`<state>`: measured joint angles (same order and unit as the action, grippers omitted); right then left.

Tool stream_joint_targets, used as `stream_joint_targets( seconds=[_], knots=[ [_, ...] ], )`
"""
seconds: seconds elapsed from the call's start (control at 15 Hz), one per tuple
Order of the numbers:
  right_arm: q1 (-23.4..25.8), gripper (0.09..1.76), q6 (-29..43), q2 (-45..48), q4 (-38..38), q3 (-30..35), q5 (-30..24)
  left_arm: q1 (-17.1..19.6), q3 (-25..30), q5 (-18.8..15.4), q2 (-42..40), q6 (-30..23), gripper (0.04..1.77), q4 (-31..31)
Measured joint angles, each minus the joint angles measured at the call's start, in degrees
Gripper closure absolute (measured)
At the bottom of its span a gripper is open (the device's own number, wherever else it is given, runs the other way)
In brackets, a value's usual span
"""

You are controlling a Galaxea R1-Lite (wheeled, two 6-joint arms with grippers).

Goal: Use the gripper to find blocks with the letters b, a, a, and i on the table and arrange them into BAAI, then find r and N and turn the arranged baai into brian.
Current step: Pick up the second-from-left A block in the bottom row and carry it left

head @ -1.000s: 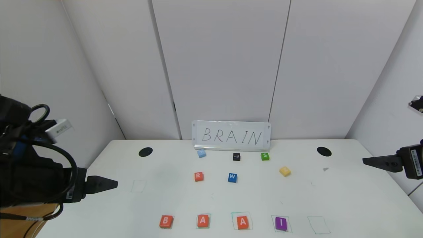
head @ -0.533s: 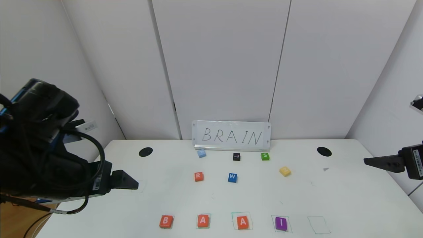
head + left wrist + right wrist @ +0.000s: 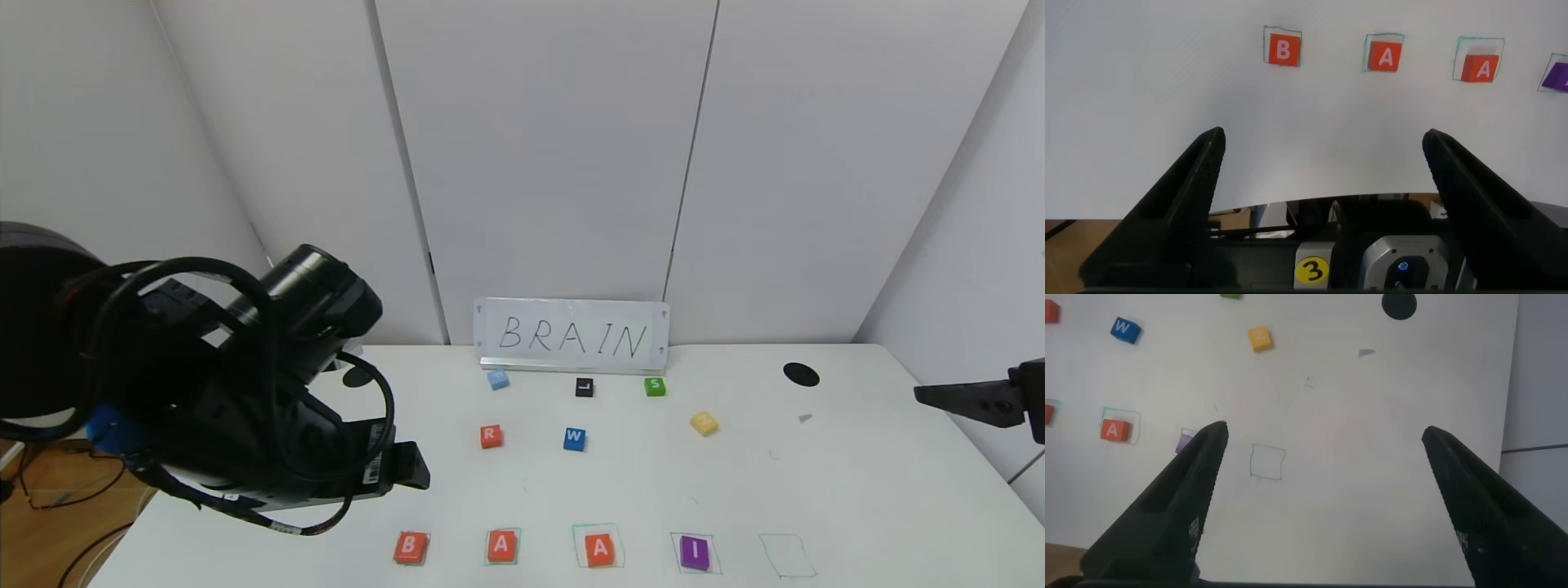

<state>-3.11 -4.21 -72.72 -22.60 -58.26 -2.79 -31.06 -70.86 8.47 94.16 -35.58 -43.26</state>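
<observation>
The left gripper [image 3: 1323, 175] is held above the near-left part of the large white rectangular table [image 3: 857, 490], its bulky black arm reaching in from the left with cables looped over the wrist. Its two dark fingers [image 3: 1180, 204] are spread wide apart with nothing between them, as seen in the left wrist view. The right gripper [image 3: 1327, 469] hangs at the table's right edge, its fingers likewise spread and empty.

Along the near edge, a row is formed by the small flat square blocks: an orange-red B block [image 3: 411, 547], two orange-red A blocks [image 3: 502, 545] [image 3: 600, 550] and a purple I block [image 3: 695, 553], most lying on thin green drawn squares. One more drawn square [image 3: 786, 556] lies just to the right of the I.

Farther back, the small orange-red R block [image 3: 491, 436] sits beside a blue W block [image 3: 574, 438], and the small yellow N block [image 3: 704, 423] lies well to their right. A white sign lettered BRAIN [image 3: 571, 336] stands at the far edge.
</observation>
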Motion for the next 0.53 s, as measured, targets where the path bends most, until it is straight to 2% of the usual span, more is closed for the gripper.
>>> stream_joint_targets(
  seconds=[0.27, 0.53],
  knots=[
    [-0.39, 0.14, 0.07, 1.3, 0.0, -0.04, 0.0, -2.45, -0.05, 0.96, 2.73, -1.41, 0.09, 5.33],
    [-0.79, 0.14, 0.07, 2.66, -0.06, -0.01, -0.05, -4.71, 0.28, 1.35, 6.45, -5.14, 0.09, 6.23]
  ],
)
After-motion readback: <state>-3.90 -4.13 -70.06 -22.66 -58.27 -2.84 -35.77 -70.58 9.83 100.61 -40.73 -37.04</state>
